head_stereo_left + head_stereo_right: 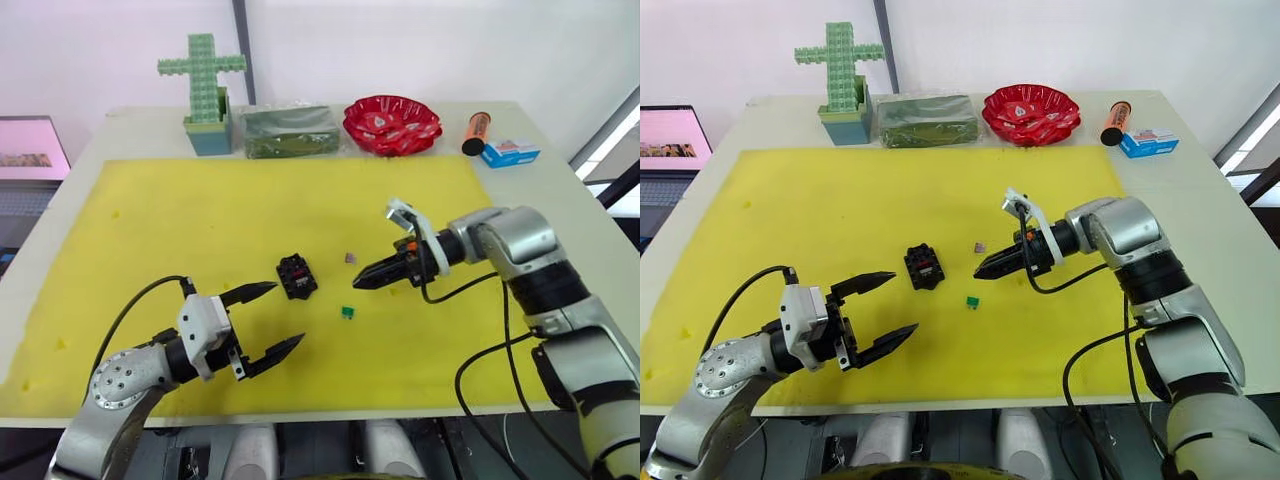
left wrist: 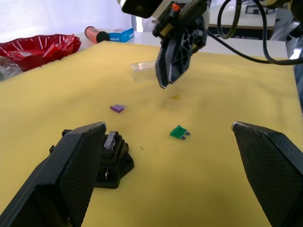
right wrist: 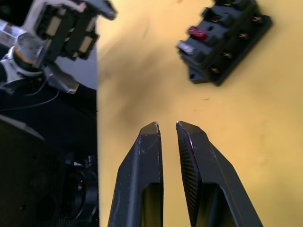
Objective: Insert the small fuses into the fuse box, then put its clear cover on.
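Two fuses, red (image 3: pixel 197 32) and grey (image 2: pixel 110 140), sit in the fuse box (image 1: pixel 297 275) mid-mat; the green fuse (image 1: pixel 347 312) lies near and right of it, the purplish fuse (image 1: pixel 351 258) further back; the clear cover (image 2: pixel 143 71) lies beyond the right gripper (image 1: pixel 361 282), whose fingers are nearly closed on nothing; the left gripper (image 1: pixel 288 318) is spread wide, empty, near-left of the box.

A yellow mat (image 1: pixel 200 230) covers most of the tabletop. Along the far edge stand a green brick cross (image 1: pixel 203 88), a green package (image 1: pixel 289 131), a red bowl (image 1: pixel 392 124), an orange tube (image 1: pixel 474 133) and a blue box (image 1: pixel 510 152).
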